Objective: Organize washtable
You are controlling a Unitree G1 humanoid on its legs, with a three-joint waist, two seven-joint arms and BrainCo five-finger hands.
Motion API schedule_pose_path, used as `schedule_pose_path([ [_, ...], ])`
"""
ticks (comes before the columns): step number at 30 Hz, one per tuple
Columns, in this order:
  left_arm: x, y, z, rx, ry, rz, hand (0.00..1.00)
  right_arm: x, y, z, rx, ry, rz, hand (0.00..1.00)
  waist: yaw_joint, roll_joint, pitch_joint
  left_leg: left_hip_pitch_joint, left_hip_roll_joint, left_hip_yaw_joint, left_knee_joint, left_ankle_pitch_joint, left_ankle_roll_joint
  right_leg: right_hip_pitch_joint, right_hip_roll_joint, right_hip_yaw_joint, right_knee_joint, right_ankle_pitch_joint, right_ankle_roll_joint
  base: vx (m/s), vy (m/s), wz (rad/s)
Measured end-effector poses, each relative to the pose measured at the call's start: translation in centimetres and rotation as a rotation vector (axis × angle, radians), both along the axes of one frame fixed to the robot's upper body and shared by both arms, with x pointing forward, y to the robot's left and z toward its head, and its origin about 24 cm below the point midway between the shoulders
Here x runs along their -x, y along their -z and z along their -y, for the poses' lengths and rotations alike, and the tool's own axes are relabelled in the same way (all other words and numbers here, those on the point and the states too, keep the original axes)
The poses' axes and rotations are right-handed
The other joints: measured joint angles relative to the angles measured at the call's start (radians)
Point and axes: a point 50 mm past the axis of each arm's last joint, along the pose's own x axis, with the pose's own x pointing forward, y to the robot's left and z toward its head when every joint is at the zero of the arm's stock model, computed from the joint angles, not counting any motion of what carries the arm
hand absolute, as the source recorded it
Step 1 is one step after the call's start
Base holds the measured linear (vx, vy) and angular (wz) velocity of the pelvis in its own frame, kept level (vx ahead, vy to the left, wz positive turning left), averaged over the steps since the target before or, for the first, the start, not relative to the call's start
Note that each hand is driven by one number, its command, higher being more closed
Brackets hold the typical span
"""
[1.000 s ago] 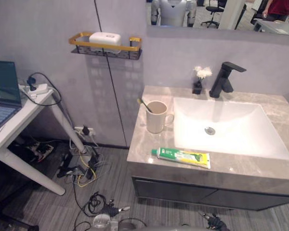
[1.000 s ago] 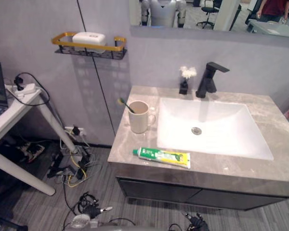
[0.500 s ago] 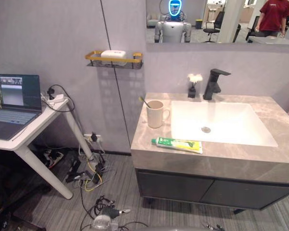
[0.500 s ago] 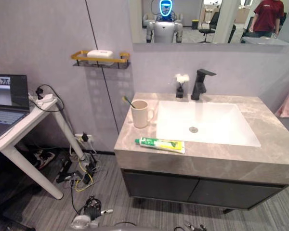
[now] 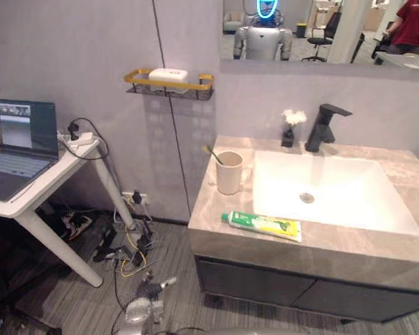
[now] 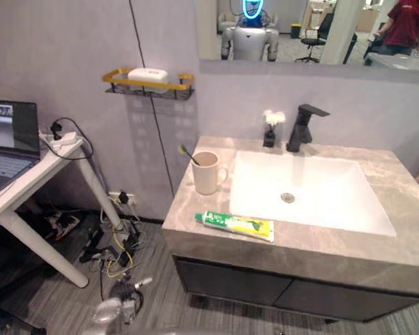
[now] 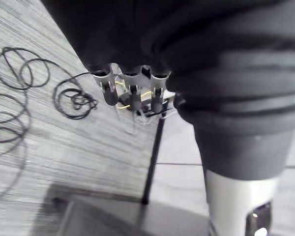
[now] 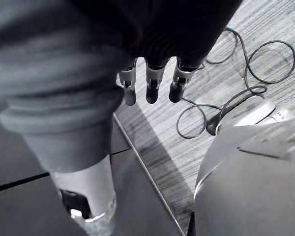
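While both arms hang low, we see the washtable's grey veined stone top [image 5: 211, 209] carrying everything that matters. A white rectangular basin [image 5: 349, 192], smooth and glossy, is sunk into it. Reckoned from the basin's middle, a matte black angular tap [image 5: 322, 125] stands at twelve o'clock. A small dark vase [image 5: 288, 132] with white blossoms stands just beside the tap, at eleven.

At nine o'clock a cream cylindrical mug [image 5: 230, 172] stands upright with its handle turned toward the basin. A toothbrush [image 5: 212, 153] leans out of it toward ten o'clock. At seven o'clock a flat green-and-yellow toothpaste tube [image 5: 261, 225] lies on the stone near the front edge, apart from the mug.

On the wall, at ten o'clock from the mug, hangs a gold-railed wire shelf [image 5: 199, 77] holding a rounded white soap box [image 5: 167, 74]. Well away at nine o'clock, a laptop [image 5: 17, 143] sits open on a white slanted-leg table [image 5: 52, 178].

Our left hand [image 7: 133, 93] points straight, relaxed fingers down at the grey wood-grain floor [image 7: 34, 147], grasping nothing. Our right hand [image 8: 152, 86] hangs the same way, fingers loose and empty.
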Motion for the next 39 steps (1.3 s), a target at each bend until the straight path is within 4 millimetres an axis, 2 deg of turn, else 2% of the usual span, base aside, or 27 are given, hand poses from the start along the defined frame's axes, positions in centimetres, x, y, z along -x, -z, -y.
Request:
schedule_pose_path([
  [5, -0.2, -2.1, -1.7, -0.013, -0.166, 0.131, 0.00, -0.5, -0.1, -0.2, 0.003, -0.011, 0.022, 0.00, 0.002, 0.005, 0.000, 0.000, 0.000, -0.001, -0.001, 0.000, 0.000, 0.000, 0.000, 0.001, 0.000, 0.000, 0.000, -0.03, 0.007, 0.01],
  [8, -1.2, -4.4, -2.7, -0.065, -0.233, 0.247, 0.00, -0.6, -0.1, -0.5, 0.001, -0.037, 0.028, 0.00, 0.002, 0.007, 0.001, -0.001, 0.001, -0.001, -0.004, 0.001, 0.002, -0.001, -0.001, 0.004, 0.000, 0.000, 0.000, -0.09, 0.014, 0.01],
  [9, -1.5, -5.4, -3.1, -0.089, -0.253, 0.293, 0.00, -0.6, -0.1, -0.7, -0.003, -0.045, 0.027, 0.00, 0.002, 0.017, 0.007, -0.007, 0.001, 0.001, -0.010, 0.002, 0.003, -0.002, 0.000, 0.006, -0.001, 0.000, 0.000, -0.12, 0.005, -0.05],
  [10, -1.8, -6.4, -3.6, -0.123, -0.263, 0.335, 0.00, -0.6, -0.1, -0.7, -0.003, -0.051, 0.029, 0.00, 0.001, 0.011, 0.010, -0.006, 0.002, 0.004, -0.017, 0.006, 0.004, -0.003, -0.001, 0.007, -0.003, -0.001, 0.000, -0.11, 0.001, -0.05],
  [13, -2.4, -8.9, -4.5, -0.213, -0.297, 0.434, 0.00, -0.8, -0.1, -0.7, -0.001, -0.062, 0.037, 0.00, 0.001, 0.017, 0.008, -0.010, 0.002, 0.013, -0.029, 0.015, 0.004, -0.019, -0.001, 0.007, -0.005, -0.003, -0.004, -0.07, -0.007, -0.12],
  [17, -2.8, -11.6, -5.1, -0.316, -0.315, 0.524, 0.00, -0.3, -0.2, -0.6, 0.005, -0.074, 0.033, 0.00, 0.001, 0.019, 0.007, -0.013, 0.002, 0.013, -0.034, 0.020, 0.005, -0.017, -0.002, 0.000, -0.018, -0.003, -0.004, -0.03, -0.006, -0.02],
  [18, -2.9, -12.4, -5.1, -0.333, -0.314, 0.555, 0.00, 0.0, -0.2, -0.6, 0.006, -0.072, 0.029, 0.00, 0.000, 0.012, 0.003, -0.016, -0.001, 0.013, -0.033, 0.023, 0.008, -0.018, -0.005, -0.003, -0.017, -0.007, -0.004, -0.02, 0.005, 0.06],
  [23, -3.5, -17.6, -4.4, -0.498, -0.250, 0.746, 0.00, 1.2, -0.1, -0.4, -0.006, -0.068, 0.014, 0.00, -0.001, 0.012, 0.003, -0.030, -0.024, 0.003, -0.022, 0.026, 0.013, -0.018, -0.025, -0.004, -0.014, -0.029, 0.005, 0.00, 0.019, 0.09],
  [28, -3.5, -20.7, -3.3, -0.641, -0.163, 0.844, 0.00, 2.1, 0.0, -0.4, -0.024, -0.053, -0.011, 0.00, -0.001, 0.012, 0.002, -0.031, -0.034, -0.006, -0.015, 0.023, 0.017, -0.019, -0.033, -0.003, -0.001, -0.030, 0.006, 0.00, 0.013, 0.07],
  [39, -2.9, -26.9, 1.5, -0.931, 0.111, 1.127, 0.00, 3.0, 0.2, -0.4, -0.048, -0.028, -0.033, 0.00, -0.001, 0.018, -0.003, -0.040, -0.035, -0.010, 0.010, 0.021, 0.020, -0.015, -0.032, -0.004, 0.000, -0.030, 0.006, -0.01, 0.000, 0.01],
])
